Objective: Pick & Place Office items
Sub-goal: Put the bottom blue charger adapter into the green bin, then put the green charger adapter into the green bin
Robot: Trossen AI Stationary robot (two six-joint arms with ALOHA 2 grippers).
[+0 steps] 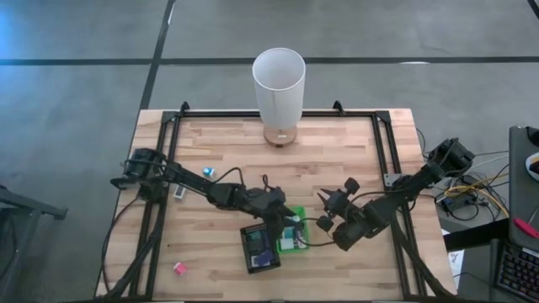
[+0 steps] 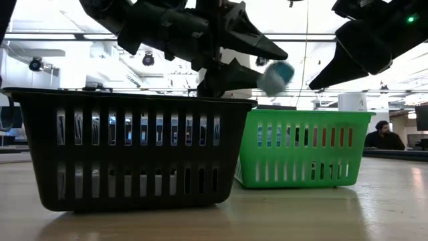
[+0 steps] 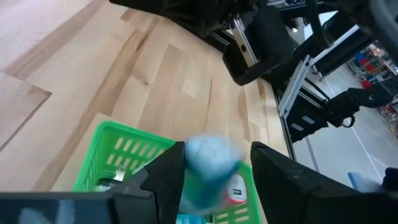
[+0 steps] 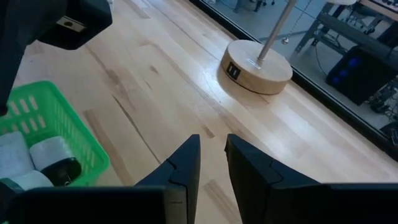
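Note:
My left gripper [image 1: 285, 220] [image 3: 217, 149] hangs open over the green tray [image 1: 295, 240] [image 3: 118, 149]. A small white and teal item [image 3: 208, 165] [image 2: 277, 75] shows blurred between its fingers, above the tray. The black tray [image 1: 259, 247] [image 2: 134, 147] stands right beside the green one, with small items inside. White blocks and a black piece [image 4: 50, 158] lie in the green tray. A teal item [image 1: 209, 172], a white one [image 1: 179, 194] and a pink one [image 1: 178, 268] lie loose on the table's left half. My right gripper [image 1: 324, 206] [image 4: 212, 140] hovers right of the trays, fingers a narrow gap apart, holding nothing. My left gripper points mostly sideways over the green tray with the white and teal item [image 3: 211, 158] between its two fingers. The item is blurred and a gap shows beside one finger [image 3: 273, 168]. Whether either finger touches it, I cannot tell.
A tall white cylinder [image 1: 278, 80] stands on a round wooden base [image 4: 258, 65] at the table's far edge, in the middle. Black rails [image 1: 383, 151] run along the table's sides. Bare wood lies between the trays and the base.

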